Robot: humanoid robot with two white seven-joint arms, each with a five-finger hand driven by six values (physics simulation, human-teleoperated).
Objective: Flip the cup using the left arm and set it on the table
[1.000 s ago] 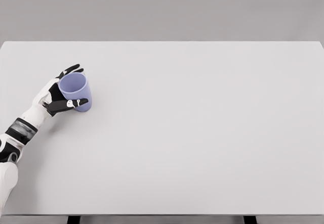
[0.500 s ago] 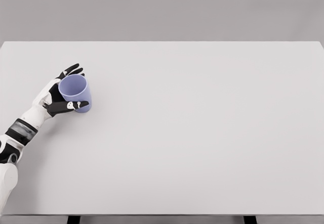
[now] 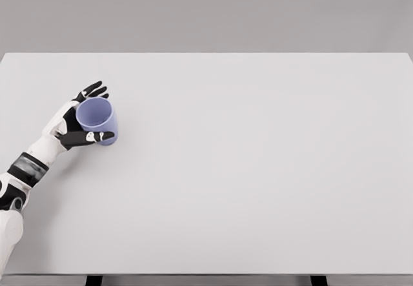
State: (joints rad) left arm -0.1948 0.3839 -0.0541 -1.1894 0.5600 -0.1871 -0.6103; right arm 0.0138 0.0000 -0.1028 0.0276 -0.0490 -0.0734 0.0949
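So the blue cup (image 3: 98,121) stood mouth-up near the table's (image 3: 258,170) left edge, and my left hand (image 3: 72,122) was wrapped around it, thumb across the front, fingers (image 3: 92,90) behind the rim.

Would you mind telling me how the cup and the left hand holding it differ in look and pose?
The cup is a single lavender-blue colour; the left hand is white with black fingers. The cup is a smooth round vessel, mouth open towards the camera; the left hand is jointed, its fingers behind the cup and a digit across the front. Both sit at the left end of the white table.
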